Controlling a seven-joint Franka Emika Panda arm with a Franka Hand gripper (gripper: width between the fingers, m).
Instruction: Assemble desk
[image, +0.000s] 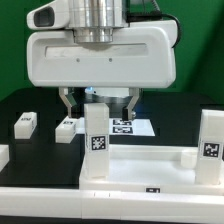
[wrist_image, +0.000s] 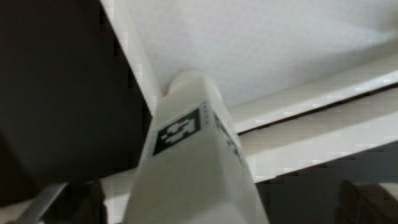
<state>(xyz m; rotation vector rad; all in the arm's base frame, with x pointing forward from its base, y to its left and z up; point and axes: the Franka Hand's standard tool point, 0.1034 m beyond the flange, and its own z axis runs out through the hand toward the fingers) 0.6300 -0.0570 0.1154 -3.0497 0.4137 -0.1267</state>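
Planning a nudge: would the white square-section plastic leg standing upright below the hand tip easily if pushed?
Likely stiff: the white square-section plastic leg stands straight. Possibly tippy: tall on a narrow base, unless the white rimmed panel grips its foot (unclear). Smooth faces may be slippery.

Black desk (image: 40, 105) spans scene, matte, runs back to far edge. Marker board (image: 143, 127) lies flat on it toward back, near middle. I see white sheet with black tags printed, partly hidden. Green backdrop (image: 15, 45) stands behind desk, shows at both upper corners, smooth. My wrist view: dark desk surface along one side, blurred, no detail.
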